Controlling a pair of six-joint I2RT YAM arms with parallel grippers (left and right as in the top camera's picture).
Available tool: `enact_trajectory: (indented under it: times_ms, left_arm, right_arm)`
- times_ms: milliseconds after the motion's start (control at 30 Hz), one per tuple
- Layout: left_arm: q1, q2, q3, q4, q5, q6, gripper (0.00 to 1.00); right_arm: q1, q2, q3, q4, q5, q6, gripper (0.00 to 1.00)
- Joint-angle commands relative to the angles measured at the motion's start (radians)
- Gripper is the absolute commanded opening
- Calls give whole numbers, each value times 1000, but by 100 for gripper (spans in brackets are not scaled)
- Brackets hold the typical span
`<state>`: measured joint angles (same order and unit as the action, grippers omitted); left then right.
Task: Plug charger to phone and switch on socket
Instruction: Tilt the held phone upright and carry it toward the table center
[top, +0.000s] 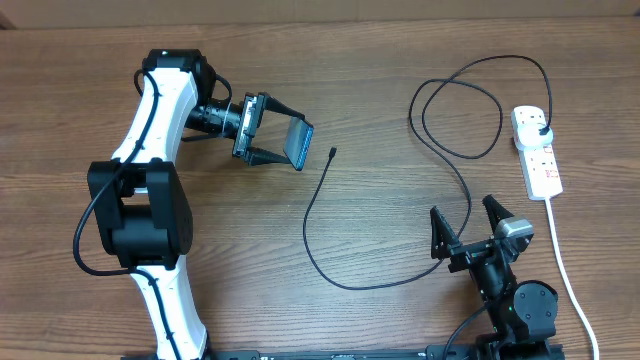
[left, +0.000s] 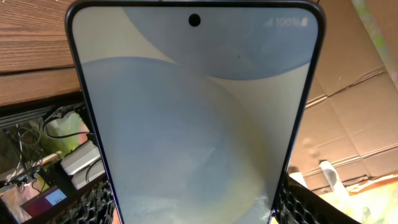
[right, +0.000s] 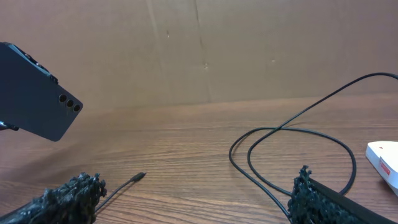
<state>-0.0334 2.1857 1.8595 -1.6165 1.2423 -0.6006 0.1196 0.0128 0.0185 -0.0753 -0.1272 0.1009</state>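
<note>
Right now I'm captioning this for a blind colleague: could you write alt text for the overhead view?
The left end effector grips a phone above a wooden table, with the loose tip of a black cable lying beside it. The cable loops across to a white power strip; the right end effector sits open.

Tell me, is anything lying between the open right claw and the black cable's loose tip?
Nothing visible does. Bare table separates the right gripper from the charger tip; only the charger's own slack lies there. The left gripper holds the phone up beyond it.
</note>
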Motion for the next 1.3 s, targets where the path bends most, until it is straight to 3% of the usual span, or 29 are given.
enact_trajectory:
  times_ms: [0,1267]
  left_arm:
    - [-6,-2,28,-6,55,-5,56]
    - [-21,-2,28,-6,52,17,56]
  right_arm:
    - [6,-10,-11,3,-5,3,100]
    - [6,-10,-11,29,-5,3,100]
